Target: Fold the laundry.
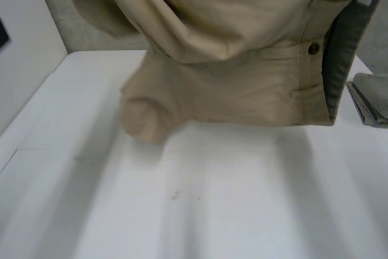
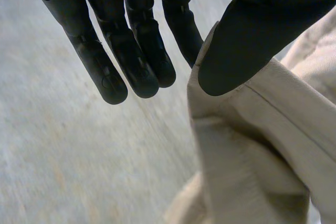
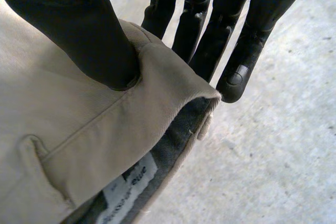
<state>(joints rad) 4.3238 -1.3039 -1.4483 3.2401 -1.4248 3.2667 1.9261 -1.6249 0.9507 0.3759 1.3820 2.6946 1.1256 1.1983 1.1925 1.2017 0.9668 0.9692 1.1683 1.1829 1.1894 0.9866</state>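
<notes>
Beige trousers (image 1: 242, 89) hang in the air above the white table (image 1: 212, 204), lifted close to the head camera, their lower end bunched and drooping just over the tabletop. A brown button (image 1: 313, 48) and the grey inner lining mark the waistband at the right side. My left hand (image 2: 136, 66) pinches an edge of the beige cloth (image 2: 262, 145) between its thumb and straight fingers. My right hand (image 3: 94, 40) pinches the waistband (image 3: 79, 119) the same way, thumb on the outside, fingers behind. A white label (image 3: 128, 182) shows on the lining under that grip.
A folded grey cloth (image 1: 370, 98) lies at the table's right edge. A white wall panel (image 1: 24, 71) stands along the left side. A speckled grey wall rises behind the table.
</notes>
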